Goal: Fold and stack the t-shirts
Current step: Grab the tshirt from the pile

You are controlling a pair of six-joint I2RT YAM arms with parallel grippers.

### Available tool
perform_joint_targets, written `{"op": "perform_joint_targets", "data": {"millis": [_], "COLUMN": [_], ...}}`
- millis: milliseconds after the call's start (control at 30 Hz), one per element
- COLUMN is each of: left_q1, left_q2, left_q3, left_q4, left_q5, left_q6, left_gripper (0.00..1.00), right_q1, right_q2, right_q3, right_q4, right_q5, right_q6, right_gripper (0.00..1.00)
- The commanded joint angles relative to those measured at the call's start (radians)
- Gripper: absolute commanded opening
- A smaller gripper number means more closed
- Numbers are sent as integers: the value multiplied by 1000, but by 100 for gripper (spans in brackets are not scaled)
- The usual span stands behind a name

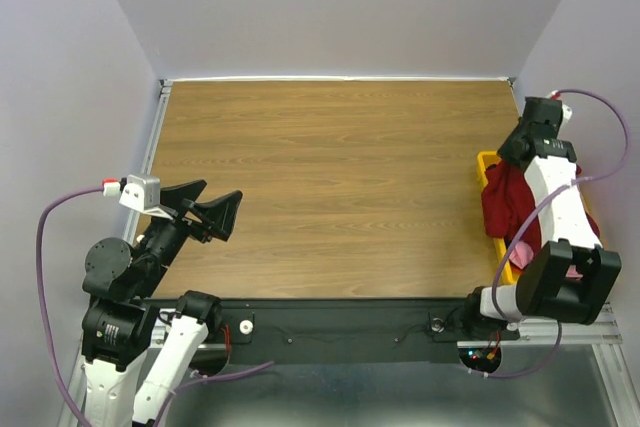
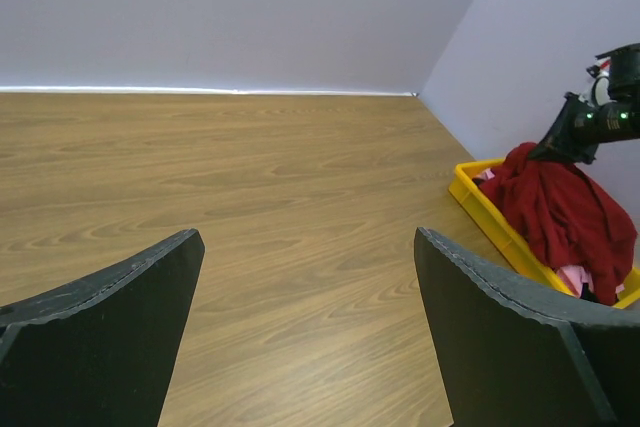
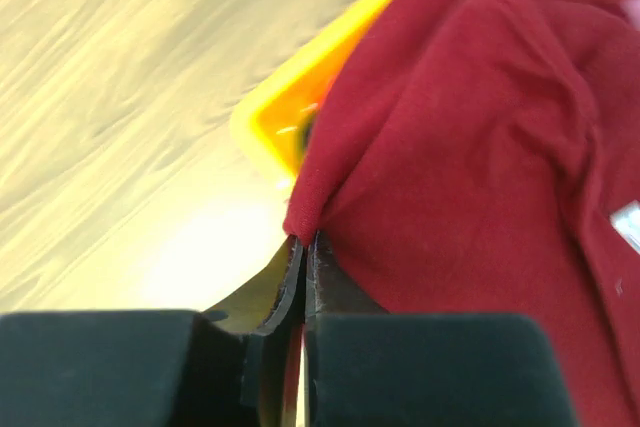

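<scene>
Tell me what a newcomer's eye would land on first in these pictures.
The dark red t-shirt stands out first, heaped in the yellow bin at the right edge of the wooden table. The right hand is shut on a fold of it. At the near left, the left hand hovers wide open over the wood, holding nothing.

Left arm (image 1: pixel 150 247): black rounded joint housings, white lower link.
Right arm (image 1: pixel 556 197): white links between blocky black housings.
Left gripper (image 1: pixel 221 191): two broad, matte black, wedge-shaped fingers (image 2: pixel 110 337) with rough edges.
Right gripper (image 3: pixel 303 247): black, with thick square bases thinning to narrow tips.
Cables (image 1: pixel 40 247): purple, one looping from each wrist.
Wrist camera (image 1: pixel 141 190): grey box with a red-and-white plug.
Lights (image 2: pixel 603 117): small green dots on the right wrist.
</scene>
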Motion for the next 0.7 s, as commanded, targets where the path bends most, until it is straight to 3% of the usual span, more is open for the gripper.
{"op": "perform_joint_targets", "data": {"millis": [0,33,167,400,667], "left_q1": [-1,-1,-3,-4,-4], "left_q2": [11,8,7,27,65], "left_q3": [4,4,5,16,27], "left_q4": [56,56,52,49,49], "left_q5": [11,13,5,14,36], "left_q6": [-2,-2,-2,2,-5], "left_gripper": [99,99,99,99,99], "right_q1": [45,56,61,59,16], "right_q2": [48,80,59,-54,-153], "right_q3": [67,74,91,38,-88], "right_q4": [48,40,2,-103,-156], "right_q5": [-75,-102,-21,309,437], "right_q6": [21,5,-21,-55,-59], "right_gripper": [15,30,57,60,60]}}
